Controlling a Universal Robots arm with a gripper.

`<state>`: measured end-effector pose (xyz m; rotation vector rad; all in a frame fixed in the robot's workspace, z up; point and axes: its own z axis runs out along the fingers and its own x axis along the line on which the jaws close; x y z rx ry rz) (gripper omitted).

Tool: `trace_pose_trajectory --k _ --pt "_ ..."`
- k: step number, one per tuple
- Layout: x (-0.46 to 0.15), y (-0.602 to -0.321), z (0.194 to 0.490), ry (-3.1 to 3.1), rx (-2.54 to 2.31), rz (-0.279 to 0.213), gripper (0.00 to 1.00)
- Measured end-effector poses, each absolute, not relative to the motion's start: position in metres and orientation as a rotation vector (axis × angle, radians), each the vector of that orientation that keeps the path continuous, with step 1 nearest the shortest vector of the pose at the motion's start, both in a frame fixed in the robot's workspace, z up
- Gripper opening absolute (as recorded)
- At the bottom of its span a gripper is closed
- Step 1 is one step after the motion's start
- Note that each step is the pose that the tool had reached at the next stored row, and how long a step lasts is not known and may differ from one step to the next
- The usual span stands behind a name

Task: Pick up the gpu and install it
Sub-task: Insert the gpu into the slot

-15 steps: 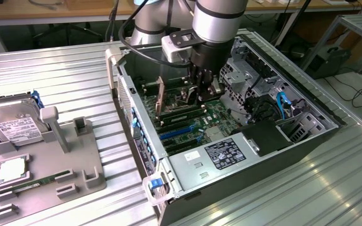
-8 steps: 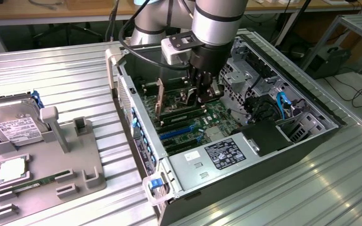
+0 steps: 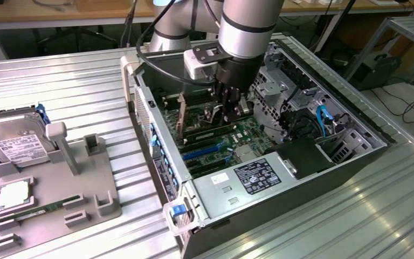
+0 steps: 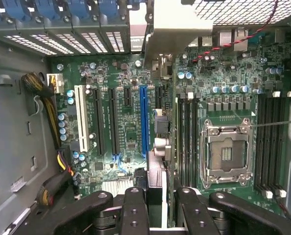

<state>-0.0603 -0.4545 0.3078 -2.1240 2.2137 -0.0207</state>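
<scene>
Open computer case (image 3: pixel 351 156), pincer (image 3: pixel 225 110) gripping gpu (image 4: pixel 156 161) edge-on, fan face hidden

The gpu (image 4: pixel 157 171) sits clamped on edge in my gripper (image 4: pixel 155 215), so from the wrist I look straight along its thin dark edge, with the pale metal end bracket (image 4: pixel 167 29) at the far end, up against the rear wall of the open computer case (image 3: pixel 351 162). It stands upright inside the case, above the green motherboard (image 4: pixel 126 122), running parallel to the long expansion slots and just beside the blue slot (image 4: pixel 144 117). In the exterior view it shows as a narrow vertical strip (image 3: pixel 184 118) to the left of my gripper (image 3: pixel 228 116).
</scene>
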Motion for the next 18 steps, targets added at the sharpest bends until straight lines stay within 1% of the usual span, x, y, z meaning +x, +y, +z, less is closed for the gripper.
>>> trace_pose_trajectory --k 12,15,18 --pt "-0.060 -0.454 0.293 2.179 -2.185 -0.002 0.28" --pt "-0.060 -0.454 0.293 2.161 -2.214 -0.012 0.28" --pt "-0.062 -0.454 0.292 2.161 -2.213 -0.013 0.28"
